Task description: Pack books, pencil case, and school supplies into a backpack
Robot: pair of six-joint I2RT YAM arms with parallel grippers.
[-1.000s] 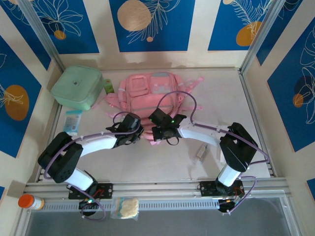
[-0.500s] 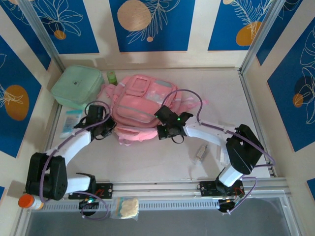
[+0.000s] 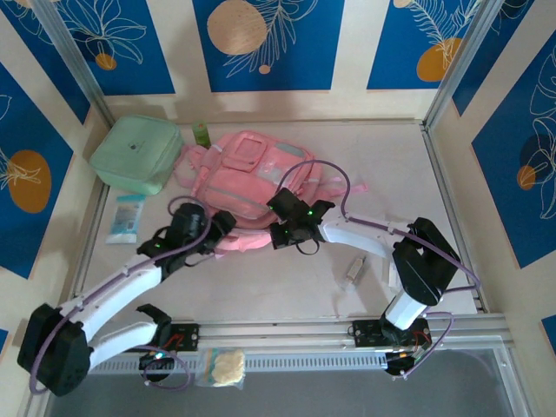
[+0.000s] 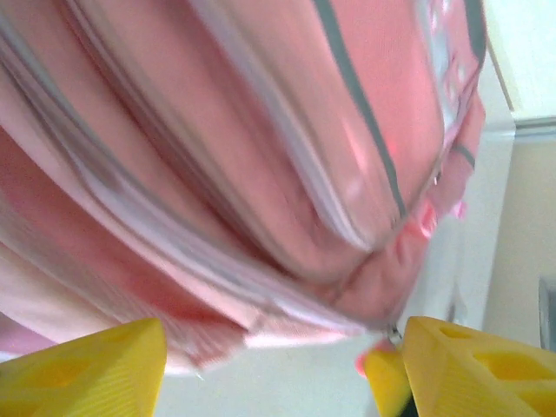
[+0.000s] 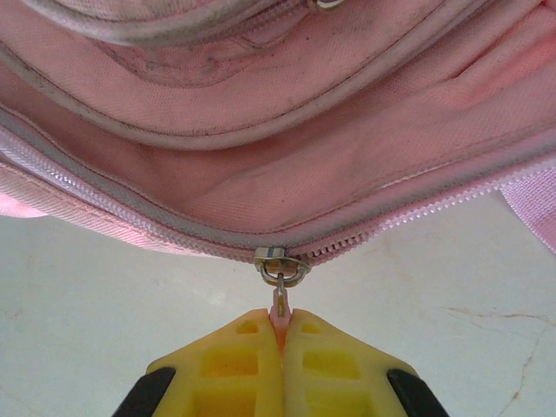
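Note:
The pink backpack (image 3: 248, 178) lies flat at the back middle of the table. My right gripper (image 3: 280, 233) is at its near edge, shut on the small pink zipper pull (image 5: 280, 301) that hangs from the metal slider (image 5: 281, 263). To the right of the slider the zip teeth are parted. My left gripper (image 3: 221, 228) stands open at the backpack's near left edge (image 4: 287, 326), with its yellow fingers (image 4: 87, 369) wide apart and nothing between them. A finger-sized clear-grey piece (image 3: 354, 271) of the school supplies lies by the right arm. The books and pencil case are out of view.
A mint-green lidded box (image 3: 132, 154) and a small green bottle (image 3: 201, 133) stand at the back left. A flat pale packet with a teal top (image 3: 127, 218) lies along the left wall. A clear bag holding something yellowish (image 3: 221, 366) rests on the front rail.
My left gripper has opened and swung right, from the backpack's left side to its near edge. The backpack turned and shifted earlier. The right gripper kept hold of the zipper pull.

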